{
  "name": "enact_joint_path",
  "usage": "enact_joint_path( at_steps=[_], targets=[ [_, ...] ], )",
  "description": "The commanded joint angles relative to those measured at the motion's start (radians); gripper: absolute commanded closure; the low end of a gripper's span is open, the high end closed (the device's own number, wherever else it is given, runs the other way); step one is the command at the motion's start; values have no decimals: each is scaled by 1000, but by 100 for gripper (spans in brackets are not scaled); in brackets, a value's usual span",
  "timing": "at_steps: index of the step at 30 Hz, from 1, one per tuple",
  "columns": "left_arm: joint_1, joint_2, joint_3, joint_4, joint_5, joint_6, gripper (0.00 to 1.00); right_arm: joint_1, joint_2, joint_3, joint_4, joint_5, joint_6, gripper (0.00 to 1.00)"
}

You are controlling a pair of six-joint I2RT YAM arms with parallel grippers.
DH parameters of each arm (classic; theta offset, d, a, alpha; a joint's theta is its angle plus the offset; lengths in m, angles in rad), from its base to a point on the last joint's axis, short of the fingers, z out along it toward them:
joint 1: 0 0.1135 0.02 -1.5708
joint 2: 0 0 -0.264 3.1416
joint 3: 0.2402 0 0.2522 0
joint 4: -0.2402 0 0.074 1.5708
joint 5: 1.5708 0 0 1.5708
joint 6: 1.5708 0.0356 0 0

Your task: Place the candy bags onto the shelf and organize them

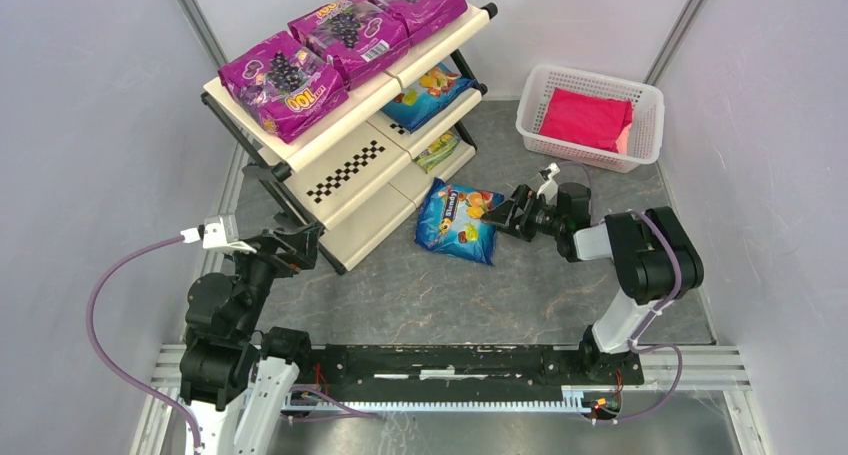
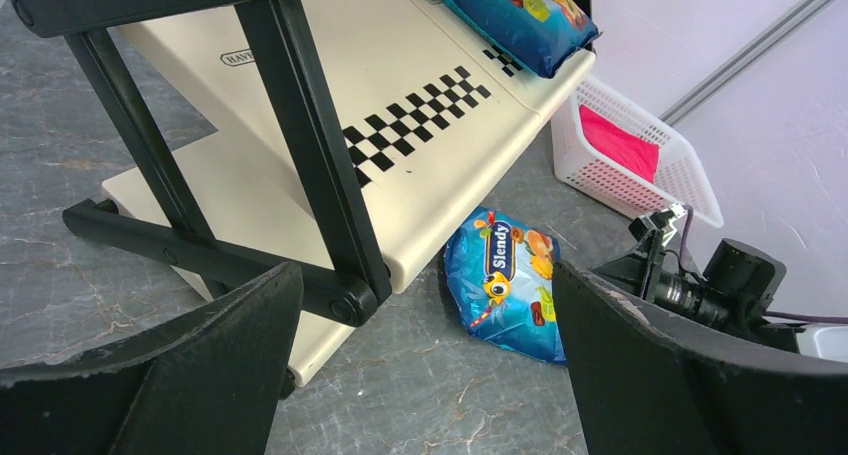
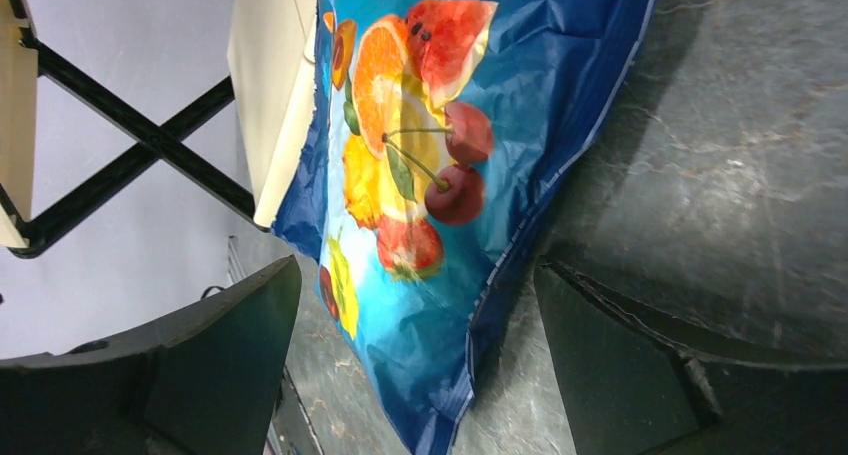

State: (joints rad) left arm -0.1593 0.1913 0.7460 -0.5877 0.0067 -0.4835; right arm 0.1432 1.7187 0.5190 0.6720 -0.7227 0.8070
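The shelf (image 1: 345,165) carries three magenta candy bags (image 1: 340,30) on its top tier, a blue bag (image 1: 430,93) on the middle tier and a green-yellow bag (image 1: 437,152) on the lowest. Another blue candy bag (image 1: 458,222) lies on the floor against the shelf's foot. My right gripper (image 1: 497,215) is open at that bag's right edge. In the right wrist view the bag's corner (image 3: 470,345) lies between the spread fingers of that gripper (image 3: 415,375), and I cannot tell whether they touch it. My left gripper (image 1: 305,247) is open and empty by the shelf's front leg (image 2: 320,175).
A white perforated basket (image 1: 545,85) stands at the back right with a plain pink-red bundle (image 1: 585,118) inside. The shelf's black crossed frame (image 3: 130,125) and cream panel edge (image 3: 265,95) stand just past the floor bag. Grey walls close in both sides.
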Motion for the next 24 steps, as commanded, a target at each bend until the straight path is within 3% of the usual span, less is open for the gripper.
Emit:
enact_joint_path(
  at_steps=[1,4,8,15,24],
  targets=[
    [-2,8,3,43,13,65,0,43,76,24,-38,81,26,7],
    [-2,11,3,43,14,65,0,94,106,28,-60,180,29,7],
    [-2,16,3,43,15,64,0,135,171,0,38,224,99,18],
    [-2,23,3,43,15,63,0,144,181,-70,198,241,133,54],
    [-2,23,3,44,11,63,0,144,51,-132,370,141,241,94]
  ],
)
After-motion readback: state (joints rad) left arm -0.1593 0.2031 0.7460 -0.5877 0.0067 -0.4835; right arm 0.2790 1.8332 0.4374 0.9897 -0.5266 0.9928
